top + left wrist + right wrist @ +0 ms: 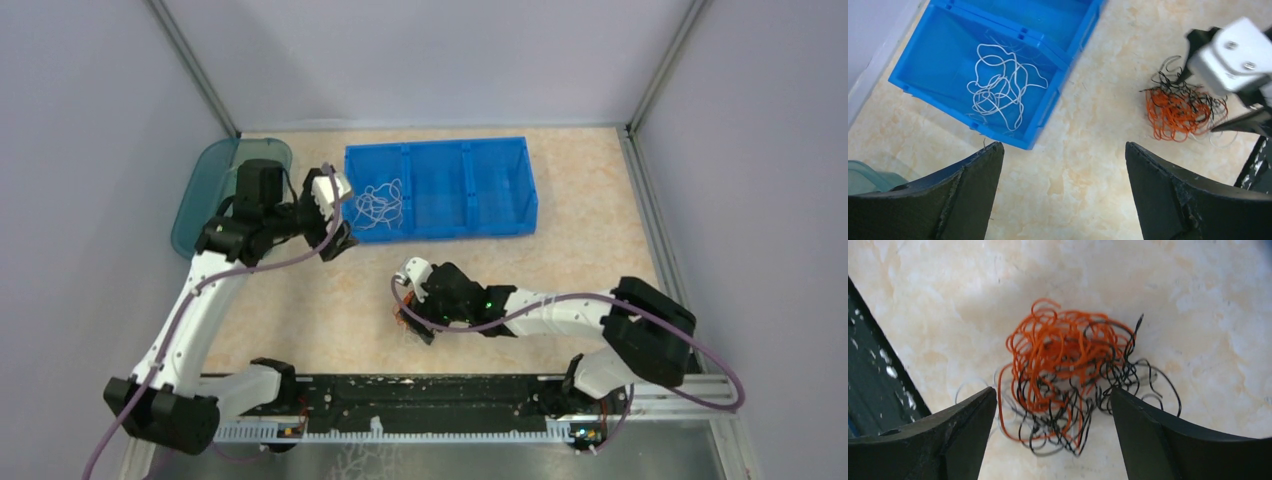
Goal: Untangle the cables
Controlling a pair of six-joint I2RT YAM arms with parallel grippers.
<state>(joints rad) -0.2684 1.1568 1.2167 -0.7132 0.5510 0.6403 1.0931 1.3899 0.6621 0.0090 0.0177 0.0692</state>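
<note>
Right fingers [965, 437], spread wide, flank the orange-black cables [1060, 365]; left fingers [965, 197] wide, empty.

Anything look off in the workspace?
Just the orange, black and white cables, knotted in one clump on the table below the right end effector. Another white cable lies in the blue bin, end compartment. No damage.
</note>
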